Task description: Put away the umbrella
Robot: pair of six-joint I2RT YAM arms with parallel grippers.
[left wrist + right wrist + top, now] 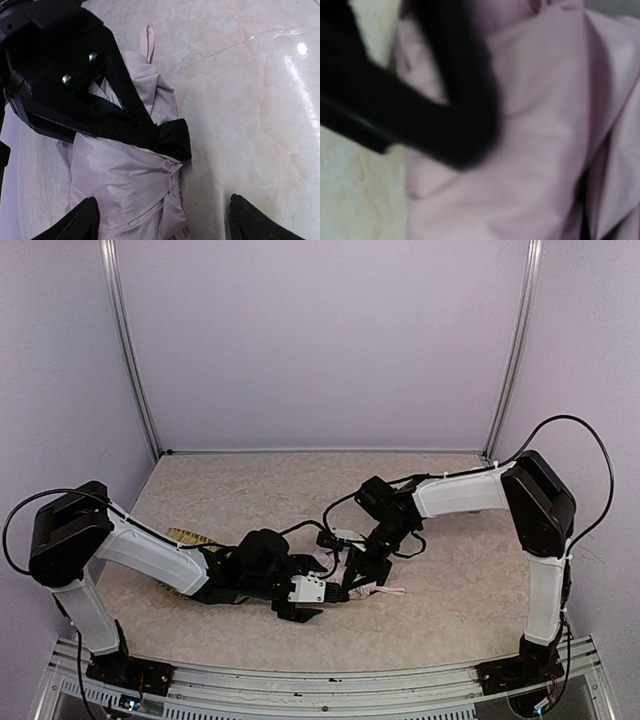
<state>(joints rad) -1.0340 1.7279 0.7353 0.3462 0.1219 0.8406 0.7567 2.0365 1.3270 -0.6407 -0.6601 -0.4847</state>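
- My left fingers (84,222) are spread wide, tips at the bottom corners of the left wrist view, holding nothing.
- My right fingers (132,122) pinch the umbrella (125,185), upper left there.
- Umbrella lies folded on the desk (240,100), lower centre overhead.

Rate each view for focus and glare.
Top external: sharp and evenly lit, no glare, though the umbrella is tiny in frame. Left wrist: crisp on the pink fabric, with a bright glare spot on the table at upper right. Right wrist: badly out of focus, too close, so the fabric and the dark fingers are smeared.
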